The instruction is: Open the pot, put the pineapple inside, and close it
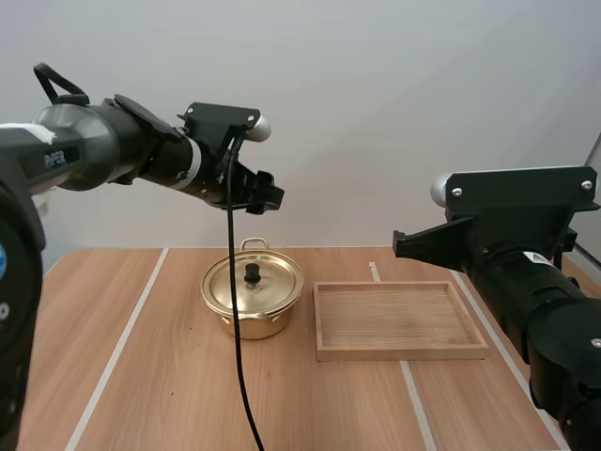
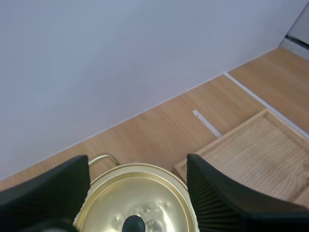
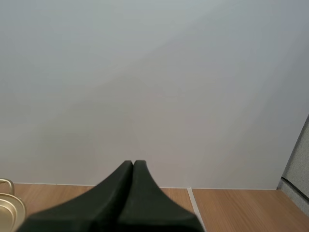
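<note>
Two fingers of my left gripper [image 2: 138, 188] stand apart, the lid knob [image 2: 133, 225] just below: move away from the pot, back to the left. My right gripper [image 3: 133, 165] is closed, empty.

Table layout: pot and tray, side by side.

The pot [image 1: 253, 305] is set on the table [image 1: 169, 395] left of centre, with its lid [image 1: 268, 285] seated on it and a knob [image 1: 253, 273] at the lid's middle. The wooden tray [image 1: 399, 353] is laid flat just to the right of the pot, a narrow gap being left between them. One strip [image 1: 117, 352] is run along the table left of the pot; another strip [image 1: 414, 387] is crossed by the tray. The left gripper [image 1: 266, 193] is held in the air above the pot, clear of the lid. The right gripper [image 1: 402, 246] is held at the right side, higher than the tray.
</note>
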`<state>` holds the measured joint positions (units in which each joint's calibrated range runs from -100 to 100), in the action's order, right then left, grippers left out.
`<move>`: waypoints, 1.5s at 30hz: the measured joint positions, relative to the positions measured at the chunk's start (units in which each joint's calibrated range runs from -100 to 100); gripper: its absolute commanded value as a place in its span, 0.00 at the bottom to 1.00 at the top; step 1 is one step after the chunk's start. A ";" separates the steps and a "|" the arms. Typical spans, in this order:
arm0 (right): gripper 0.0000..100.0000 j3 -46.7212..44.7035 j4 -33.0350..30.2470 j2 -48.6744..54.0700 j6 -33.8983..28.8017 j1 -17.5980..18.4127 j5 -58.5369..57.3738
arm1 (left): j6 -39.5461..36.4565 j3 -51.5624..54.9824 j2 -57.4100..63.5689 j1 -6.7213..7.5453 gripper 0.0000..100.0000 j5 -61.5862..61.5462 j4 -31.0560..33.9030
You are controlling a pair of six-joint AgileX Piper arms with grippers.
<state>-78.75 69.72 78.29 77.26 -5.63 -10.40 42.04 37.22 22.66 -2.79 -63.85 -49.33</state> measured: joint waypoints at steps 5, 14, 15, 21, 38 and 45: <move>0.00 0.00 0.00 0.00 0.00 0.00 0.00 | -0.55 0.00 9.71 0.00 0.89 5.24 -0.12; 0.00 0.00 0.00 0.00 0.00 0.00 0.00 | -2.85 -0.15 19.01 0.00 0.89 11.02 1.72; 0.00 0.00 0.00 0.00 0.00 0.00 0.00 | -3.79 -0.15 20.66 0.00 0.89 12.25 2.84; 0.00 0.00 0.00 0.00 0.00 0.00 0.00 | -10.05 -0.15 30.24 0.00 0.87 17.18 6.61; 0.00 0.00 3.65 0.00 0.00 0.00 0.00 | -23.92 9.70 57.87 0.00 0.00 17.56 23.84; 0.00 0.00 8.25 0.00 -0.11 0.00 0.00 | -24.12 15.94 67.06 0.00 0.00 17.31 25.44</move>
<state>-78.75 77.96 78.29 77.15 -5.63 -10.40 17.91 53.16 89.73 -2.79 -46.53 -23.90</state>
